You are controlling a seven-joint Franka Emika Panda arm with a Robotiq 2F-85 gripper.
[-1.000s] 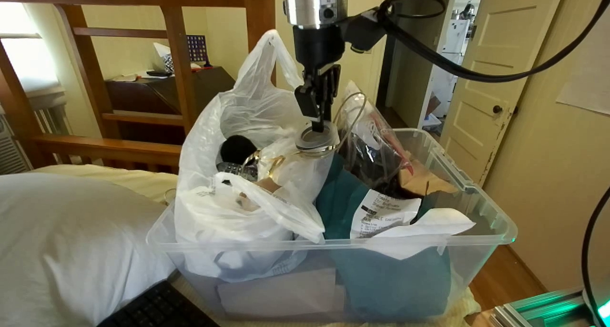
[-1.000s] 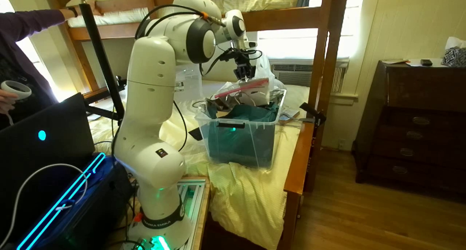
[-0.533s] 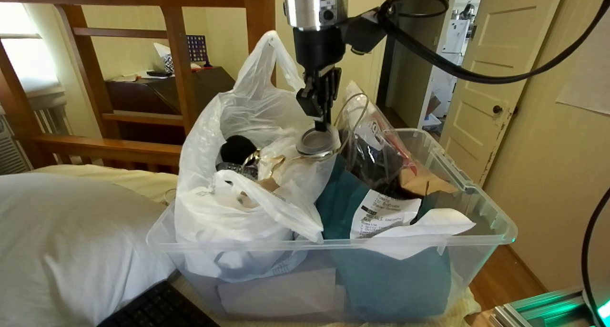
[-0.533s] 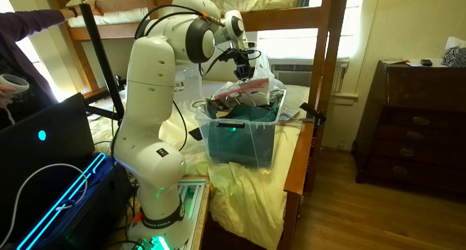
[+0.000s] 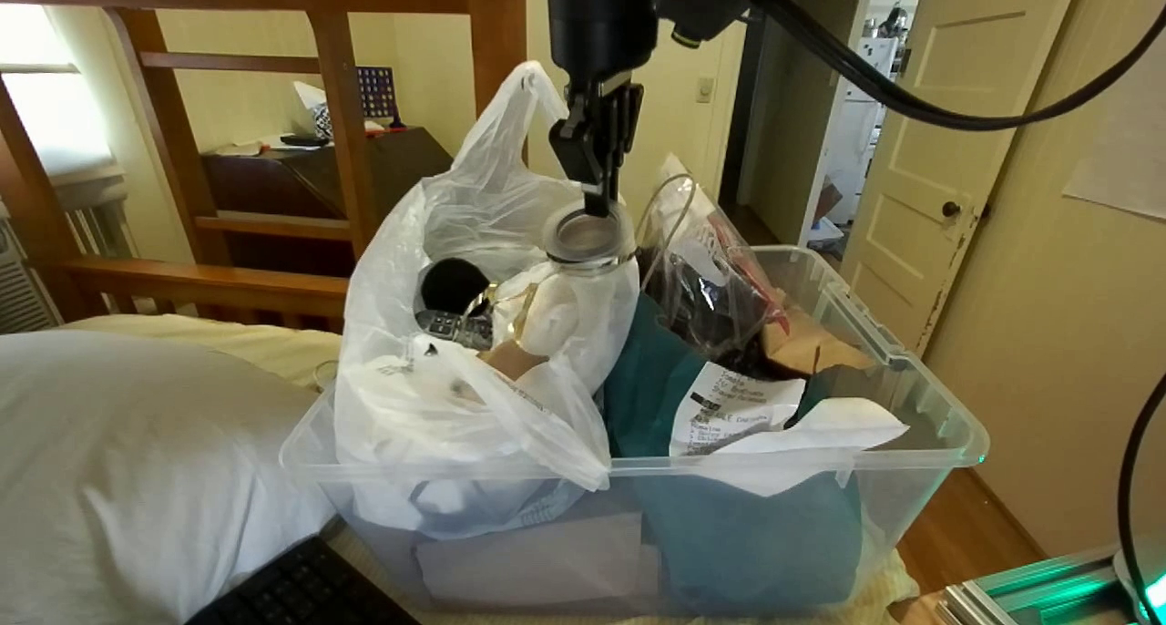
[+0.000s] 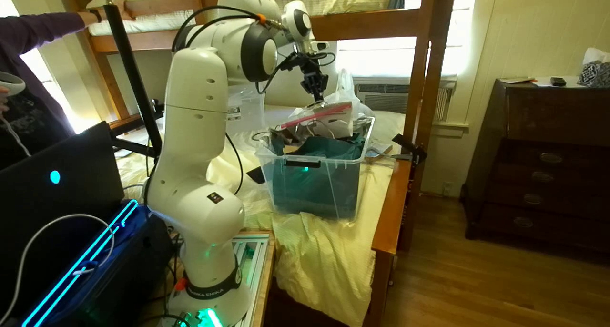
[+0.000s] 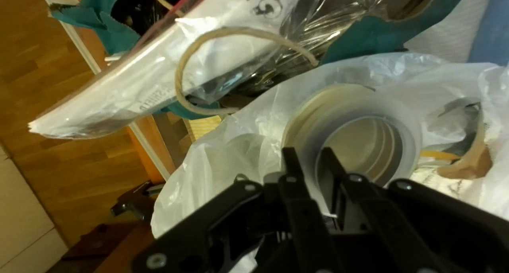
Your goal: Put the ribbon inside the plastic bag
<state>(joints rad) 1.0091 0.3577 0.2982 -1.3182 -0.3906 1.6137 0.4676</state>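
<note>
The ribbon is a pale, translucent whitish roll with a wide hole, in an exterior view (image 5: 588,235) and in the wrist view (image 7: 354,100). My gripper (image 5: 598,211) is shut on its wall from above. In the wrist view my gripper (image 7: 309,150) has one finger inside the roll's hole and one outside. The white plastic bag (image 5: 392,261) stands open, with one loop handle sticking up behind. The ribbon hangs over the bag's side near the wrapper. In the wrist view the bag (image 7: 222,165) lies under the ribbon. Its lower contents are hidden.
The bag sits in a clear tub (image 5: 792,461). Beside it are a teal paper bag (image 5: 651,379), a transparent wrapper (image 5: 710,270) and a receipt (image 5: 729,411). A cord handle (image 7: 181,70) loops up near the wrapper. A black round object (image 5: 453,285) lies in the plastic bag.
My gripper has risen and shifted slightly left in the close exterior view, with the ribbon rising in it. The bag's front handle has sagged a little.
</note>
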